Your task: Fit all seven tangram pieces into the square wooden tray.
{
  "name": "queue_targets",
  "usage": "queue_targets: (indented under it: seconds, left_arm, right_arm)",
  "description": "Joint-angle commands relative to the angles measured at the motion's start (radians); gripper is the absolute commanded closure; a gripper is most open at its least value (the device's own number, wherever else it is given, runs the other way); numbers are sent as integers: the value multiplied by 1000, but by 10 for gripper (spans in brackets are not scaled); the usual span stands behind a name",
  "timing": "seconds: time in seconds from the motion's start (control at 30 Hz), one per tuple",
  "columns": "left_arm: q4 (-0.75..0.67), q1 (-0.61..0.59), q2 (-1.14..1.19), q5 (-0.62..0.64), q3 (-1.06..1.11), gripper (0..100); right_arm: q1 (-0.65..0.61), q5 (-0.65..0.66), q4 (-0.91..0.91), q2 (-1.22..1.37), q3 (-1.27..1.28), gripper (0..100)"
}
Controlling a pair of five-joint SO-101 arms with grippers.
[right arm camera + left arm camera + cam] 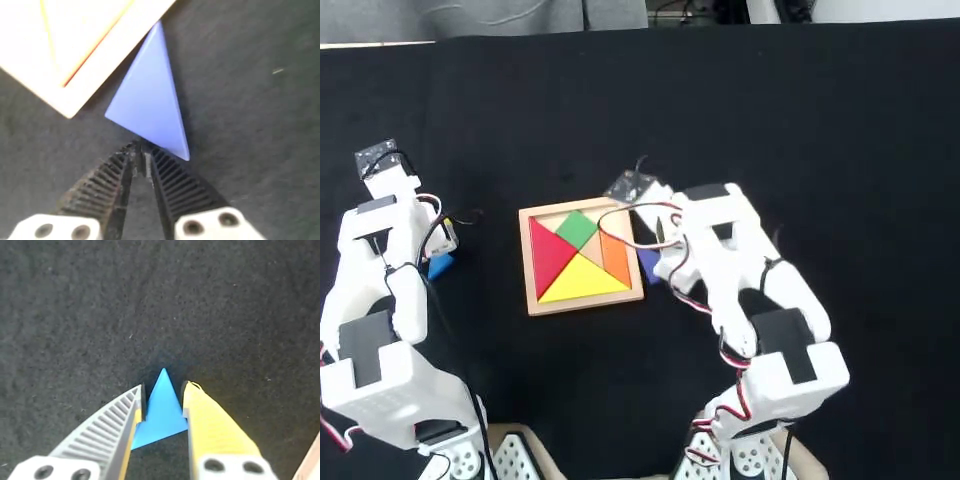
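Where the black surface point(820, 120) spreads beneath both arms, the square wooden tray point(526, 262) lies near its middle. It holds a red triangle point(548, 258), a yellow triangle point(582, 280), an orange piece point(616, 255) and a green piece point(578, 229). On the right arm's side, a violet-blue triangle point(150, 107) lies flat with one corner against the tray's outer rim. The right jaws are pressed together on nothing, tips at its edge. Well apart on the other side, the left jaws are partly open around a light blue triangle point(161, 410).
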Motion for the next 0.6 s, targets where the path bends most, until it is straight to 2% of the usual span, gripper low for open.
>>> queue_targets:
  seconds: [0.0,0.1,0.3,0.47,0.57]
  left_arm:
    - [14,-5,-6,-6,-30,852]
    - [18,-5,-6,-6,-30,852]
    - [20,15,-6,-83,-30,853]
    - [25,35,-8,-141,-50,852]
    - [118,24,-8,-201,-119,850]
  right_arm:
    - [18,-11,-38,-8,-87,988]
    - [12,-11,-77,-8,-88,988]
    - [-5,-12,-77,-10,-108,988]
    - [-31,-104,-75,-45,-125,988]
    - [-25,-120,-72,-99,-85,988]
